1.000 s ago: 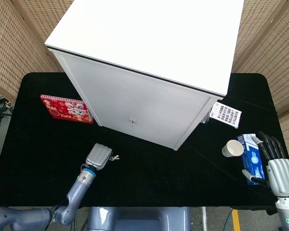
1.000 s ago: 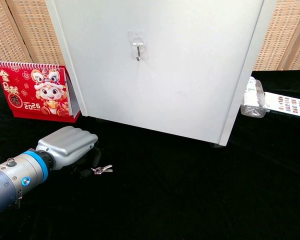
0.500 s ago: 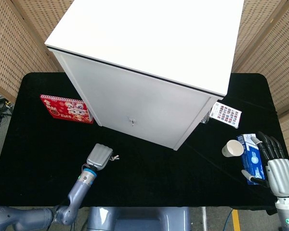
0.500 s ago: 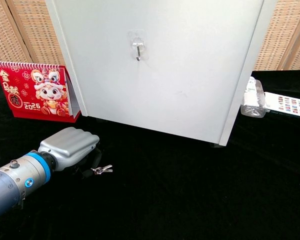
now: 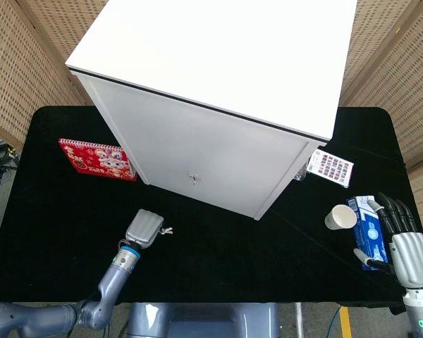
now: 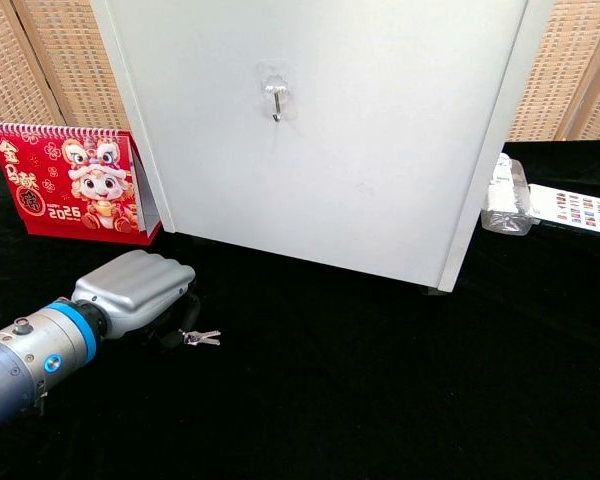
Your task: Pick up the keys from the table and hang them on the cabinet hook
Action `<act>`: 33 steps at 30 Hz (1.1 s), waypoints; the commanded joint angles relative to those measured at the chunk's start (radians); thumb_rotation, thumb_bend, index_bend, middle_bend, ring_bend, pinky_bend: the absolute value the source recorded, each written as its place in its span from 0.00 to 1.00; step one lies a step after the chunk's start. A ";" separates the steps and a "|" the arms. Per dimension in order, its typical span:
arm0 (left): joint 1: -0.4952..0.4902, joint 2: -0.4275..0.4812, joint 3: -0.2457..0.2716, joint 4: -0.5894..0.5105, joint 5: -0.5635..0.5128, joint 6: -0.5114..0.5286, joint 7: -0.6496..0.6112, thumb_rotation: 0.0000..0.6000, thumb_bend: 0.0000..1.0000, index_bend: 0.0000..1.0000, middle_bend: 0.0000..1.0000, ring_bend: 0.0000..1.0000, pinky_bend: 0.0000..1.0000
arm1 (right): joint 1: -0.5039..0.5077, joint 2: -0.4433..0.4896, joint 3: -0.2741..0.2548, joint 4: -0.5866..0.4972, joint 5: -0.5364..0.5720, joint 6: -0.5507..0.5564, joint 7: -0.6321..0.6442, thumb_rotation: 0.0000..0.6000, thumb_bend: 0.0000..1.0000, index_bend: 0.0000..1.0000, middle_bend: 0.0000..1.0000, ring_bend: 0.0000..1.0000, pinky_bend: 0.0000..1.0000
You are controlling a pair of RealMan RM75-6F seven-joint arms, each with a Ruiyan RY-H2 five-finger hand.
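Observation:
The keys lie on the black table, a small silver bunch; in the head view the keys show just right of my left hand. My left hand is knuckles-up with its fingers curled down onto the ring end of the bunch, pinching it; the fingertips are hidden under the hand. The hook is a small metal one on a clear pad, on the white cabinet's front, up and to the right of the keys. My right hand rests far right with its fingers spread, holding nothing.
A red desk calendar stands left of the cabinet. On the right are a paper cup, a blue box, a colour card and a clear plastic bottle. The cabinet stands across the table's middle.
My left hand edged right, then back left, and the keys shifted a little left with it and turned to point slightly down-right. The right hand has not moved.

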 commanded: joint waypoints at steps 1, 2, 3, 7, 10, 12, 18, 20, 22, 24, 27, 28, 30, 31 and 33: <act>0.002 0.015 -0.001 -0.018 0.014 0.012 -0.009 1.00 0.47 0.59 0.94 0.92 0.78 | 0.000 0.000 0.001 0.000 0.000 0.000 0.000 1.00 0.09 0.14 0.00 0.00 0.00; 0.003 0.024 0.000 -0.029 0.023 0.018 -0.012 1.00 0.47 0.59 0.94 0.92 0.78 | 0.000 -0.001 -0.001 0.000 -0.001 0.000 0.000 1.00 0.09 0.14 0.00 0.00 0.00; 0.004 0.035 0.003 -0.041 0.035 0.025 -0.013 1.00 0.47 0.59 0.94 0.92 0.78 | 0.000 -0.001 -0.001 -0.001 -0.002 -0.001 -0.002 1.00 0.09 0.14 0.00 0.00 0.00; 0.007 0.057 0.009 -0.067 0.065 0.045 -0.017 1.00 0.47 0.59 0.94 0.92 0.78 | 0.001 -0.002 -0.002 -0.001 -0.002 -0.002 -0.005 1.00 0.09 0.14 0.00 0.00 0.00; 0.011 0.091 0.014 -0.112 0.107 0.071 -0.029 1.00 0.47 0.59 0.94 0.92 0.78 | 0.000 -0.004 -0.003 -0.001 -0.003 -0.002 -0.009 1.00 0.09 0.14 0.00 0.00 0.00; 0.011 0.109 0.016 -0.134 0.123 0.080 -0.029 1.00 0.47 0.59 0.94 0.92 0.78 | 0.000 -0.003 -0.002 -0.002 -0.003 -0.001 -0.010 1.00 0.09 0.14 0.00 0.00 0.00; 0.005 0.169 0.003 -0.218 0.172 0.115 -0.012 1.00 0.47 0.59 0.94 0.92 0.78 | 0.000 -0.004 -0.001 -0.003 -0.003 0.001 -0.011 1.00 0.09 0.14 0.00 0.00 0.00; 0.002 0.182 -0.001 -0.234 0.181 0.120 -0.004 1.00 0.47 0.60 0.94 0.92 0.78 | 0.000 -0.004 0.000 -0.003 -0.002 0.001 -0.010 1.00 0.09 0.14 0.00 0.00 0.00; -0.003 0.198 -0.005 -0.253 0.198 0.129 0.011 1.00 0.47 0.60 0.94 0.92 0.78 | 0.000 -0.003 0.000 -0.003 -0.001 0.002 -0.008 1.00 0.09 0.14 0.00 0.00 0.00; -0.013 0.215 -0.008 -0.267 0.226 0.138 0.034 1.00 0.47 0.60 0.94 0.92 0.78 | 0.000 -0.002 0.001 -0.003 -0.001 0.002 -0.006 1.00 0.09 0.14 0.00 0.00 0.00; -0.036 0.240 -0.015 -0.268 0.291 0.153 0.070 1.00 0.47 0.61 0.94 0.92 0.78 | -0.001 -0.002 0.000 -0.004 -0.004 0.005 -0.005 1.00 0.09 0.14 0.00 0.00 0.00; -0.042 0.245 -0.016 -0.266 0.305 0.154 0.079 1.00 0.47 0.62 0.94 0.92 0.78 | -0.001 -0.003 0.000 -0.005 -0.004 0.005 -0.005 1.00 0.09 0.14 0.00 0.00 0.00; -0.054 0.254 -0.018 -0.263 0.331 0.155 0.095 1.00 0.47 0.62 0.94 0.92 0.78 | -0.001 -0.003 0.000 -0.004 -0.005 0.007 -0.005 1.00 0.09 0.14 0.00 0.00 0.00; -0.063 0.259 -0.020 -0.258 0.355 0.159 0.112 1.00 0.47 0.62 0.94 0.92 0.78 | -0.002 -0.003 0.001 -0.004 -0.004 0.008 -0.005 1.00 0.09 0.14 0.00 0.00 0.00; -0.074 0.261 -0.025 -0.253 0.375 0.160 0.127 1.00 0.47 0.62 0.94 0.92 0.78 | -0.002 -0.002 0.002 -0.005 -0.002 0.008 -0.003 1.00 0.09 0.14 0.00 0.00 0.00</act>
